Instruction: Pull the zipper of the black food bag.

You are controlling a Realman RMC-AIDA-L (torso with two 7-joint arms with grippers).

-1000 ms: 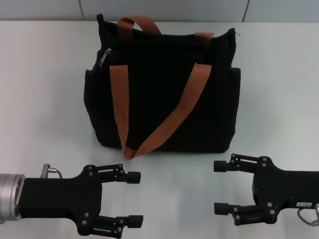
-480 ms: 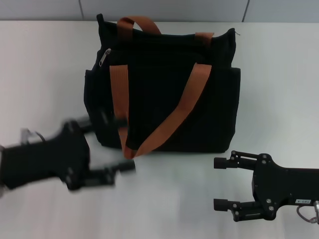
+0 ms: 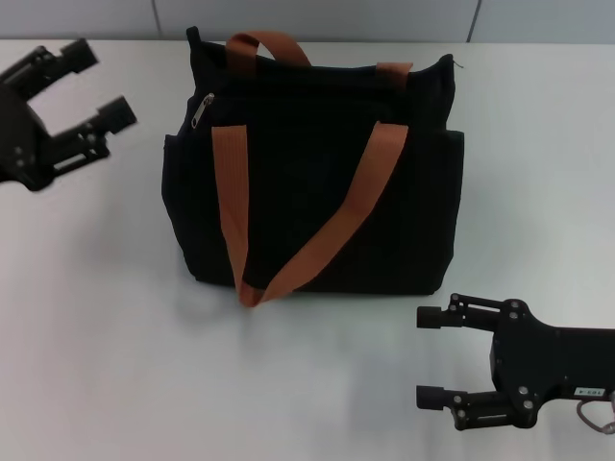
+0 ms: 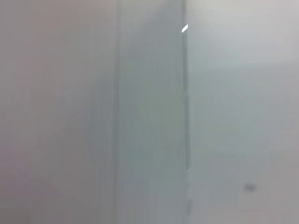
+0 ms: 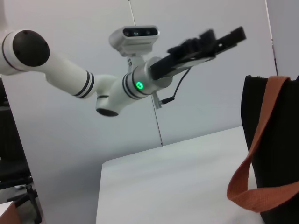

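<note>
The black food bag (image 3: 317, 173) stands upright in the middle of the white table, with two orange-brown handles. Its silver zipper pull (image 3: 202, 109) hangs at the bag's top left corner in the head view. My left gripper (image 3: 96, 82) is open and empty, raised at the far left, a short way left of the zipper. It also shows in the right wrist view (image 5: 219, 39), high above the table. My right gripper (image 3: 430, 355) is open and empty, low near the table's front right, in front of the bag. The bag's corner and a handle show in the right wrist view (image 5: 275, 154).
The white table (image 3: 96, 317) stretches around the bag. A grey wall with panel seams runs behind it. The left wrist view shows only blurred pale wall. The left arm's white links (image 5: 70, 74) show in the right wrist view.
My left gripper has risen from the table's front left and swung up and back to the far left, level with the bag's top. The right gripper has barely moved.
</note>
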